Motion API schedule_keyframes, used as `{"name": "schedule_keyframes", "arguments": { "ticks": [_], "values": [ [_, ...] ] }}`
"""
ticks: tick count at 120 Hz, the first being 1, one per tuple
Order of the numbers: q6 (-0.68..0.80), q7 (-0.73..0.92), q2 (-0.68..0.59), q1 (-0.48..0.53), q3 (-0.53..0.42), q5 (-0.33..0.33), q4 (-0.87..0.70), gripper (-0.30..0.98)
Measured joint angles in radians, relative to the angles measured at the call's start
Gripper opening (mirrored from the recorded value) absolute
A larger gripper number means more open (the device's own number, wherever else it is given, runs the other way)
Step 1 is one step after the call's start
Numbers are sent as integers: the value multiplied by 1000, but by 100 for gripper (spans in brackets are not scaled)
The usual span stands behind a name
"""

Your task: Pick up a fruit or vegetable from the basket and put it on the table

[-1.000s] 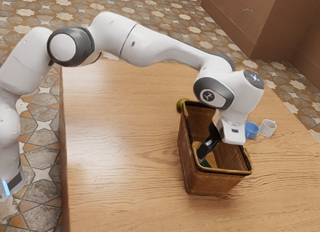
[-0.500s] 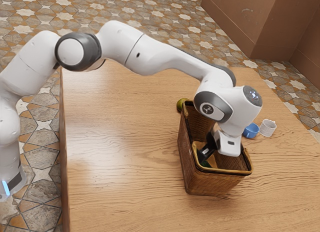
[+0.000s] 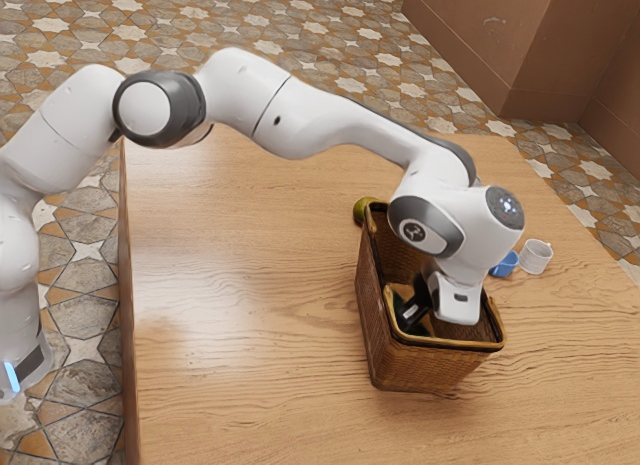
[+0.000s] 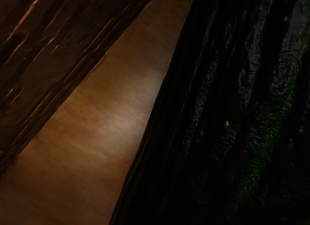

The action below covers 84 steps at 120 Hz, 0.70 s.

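Although I cannot tell whether my gripper [image 3: 407, 315] is spread or closed, the dark green vegetable [image 4: 242, 118] in the basket [image 3: 415, 371] seems, in poor light, stiff, weighty and slightly slick, best gripped across its middle.

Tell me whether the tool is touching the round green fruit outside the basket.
Apart. The exterior view shows the tool reaching down into the basket, whose side wall stands between it and the fruit.

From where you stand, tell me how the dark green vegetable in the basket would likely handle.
The dark green vegetable looks firm, its long edge barely bending. Its wrinkled, ridged skin may help against slipping. Its side seems rounded, so it could roll if pushed.
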Motion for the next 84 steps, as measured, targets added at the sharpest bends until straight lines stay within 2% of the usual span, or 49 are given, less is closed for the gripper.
{"name": "schedule_keyframes", "arguments": {
  "ticks": [19,28,40,44,46,60,84],
  "values": [
    [1,-25,-1,-10,0,30,0,27],
    [4,-27,-6,-11,-1,40,0,13],
    [3,-24,-13,-11,-3,55,4,3],
    [-2,-25,-16,-11,-6,59,7,8],
    [-5,-24,-18,-10,-7,60,8,16],
    [-32,-25,-28,-11,-13,56,16,20],
    [-100,-27,-66,-10,-45,67,46,16]
  ]
}}
